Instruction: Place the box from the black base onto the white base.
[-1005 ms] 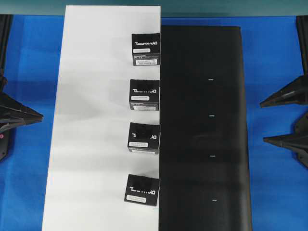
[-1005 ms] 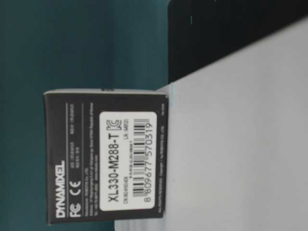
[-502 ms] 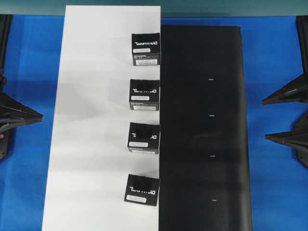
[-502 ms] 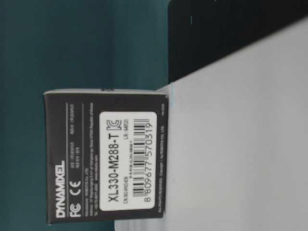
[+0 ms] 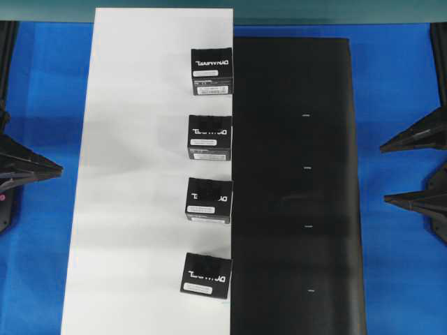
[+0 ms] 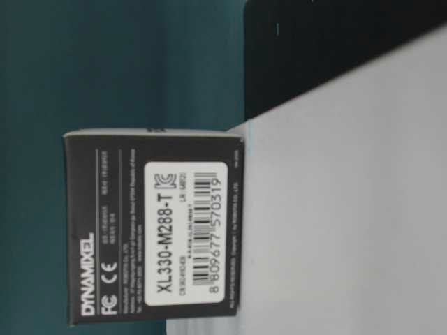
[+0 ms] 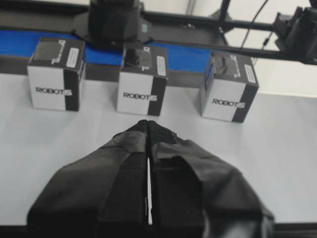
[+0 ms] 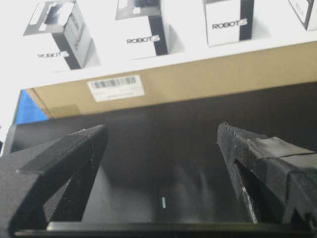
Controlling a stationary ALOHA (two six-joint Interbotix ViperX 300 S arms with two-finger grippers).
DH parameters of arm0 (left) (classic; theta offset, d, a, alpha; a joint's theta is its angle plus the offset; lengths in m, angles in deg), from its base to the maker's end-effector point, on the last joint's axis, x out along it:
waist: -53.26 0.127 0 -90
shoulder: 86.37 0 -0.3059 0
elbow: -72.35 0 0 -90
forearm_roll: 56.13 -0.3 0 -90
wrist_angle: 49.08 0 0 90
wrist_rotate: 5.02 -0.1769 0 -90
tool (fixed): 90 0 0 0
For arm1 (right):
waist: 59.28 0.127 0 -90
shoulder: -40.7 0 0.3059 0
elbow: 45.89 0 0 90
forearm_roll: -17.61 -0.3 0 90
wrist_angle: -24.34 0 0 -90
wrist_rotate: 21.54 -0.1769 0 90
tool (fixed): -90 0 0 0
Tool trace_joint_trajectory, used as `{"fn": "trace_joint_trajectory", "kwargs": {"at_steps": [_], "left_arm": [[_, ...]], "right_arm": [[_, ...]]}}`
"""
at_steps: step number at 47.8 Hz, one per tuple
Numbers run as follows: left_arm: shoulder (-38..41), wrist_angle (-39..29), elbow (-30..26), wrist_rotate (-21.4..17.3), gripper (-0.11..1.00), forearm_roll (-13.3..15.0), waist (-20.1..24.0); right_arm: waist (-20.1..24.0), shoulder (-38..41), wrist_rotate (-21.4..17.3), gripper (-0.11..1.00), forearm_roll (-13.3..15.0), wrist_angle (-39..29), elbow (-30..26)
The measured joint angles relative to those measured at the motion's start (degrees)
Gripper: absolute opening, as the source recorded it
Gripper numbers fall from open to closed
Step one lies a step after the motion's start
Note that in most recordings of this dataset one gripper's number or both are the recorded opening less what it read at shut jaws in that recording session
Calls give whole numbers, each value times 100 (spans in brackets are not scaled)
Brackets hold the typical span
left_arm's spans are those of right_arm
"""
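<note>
Blue bench with all four boxes already lined up down the middle on the white base, none on the black base, right hand spread wide, left hand pressed together; they look light, stiff, squarish cartons, lettering sideways, best pinched across opposite sides.
</note>
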Motion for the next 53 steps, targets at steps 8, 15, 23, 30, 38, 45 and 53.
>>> {"fn": "trace_joint_trajectory", "kwargs": {"at_steps": [8, 15, 23, 30, 38, 45, 53], "left_arm": [[0, 0, 0, 35, -2, -9, 0], [0, 0, 0, 35, -2, -9, 0], [0, 0, 0, 35, -2, 0, 0], [0, 0, 0, 35, -2, -9, 0], [0, 0, 0, 35, -2, 0, 0], [0, 0, 9, 35, -2, 0, 0], [0, 0, 0, -26, -2, 0, 0]], "right_arm": [[9, 0, 0, 99, 0, 0, 18], [9, 0, 0, 99, -9, 9, 35], [9, 0, 0, 99, -9, 0, 44], [9, -26, -9, 99, -9, -105, 70], [0, -97, -9, 99, -9, -193, 88], [0, -193, -18, 99, -53, -202, 220], [0, -422, -18, 99, -88, -211, 334]]}}
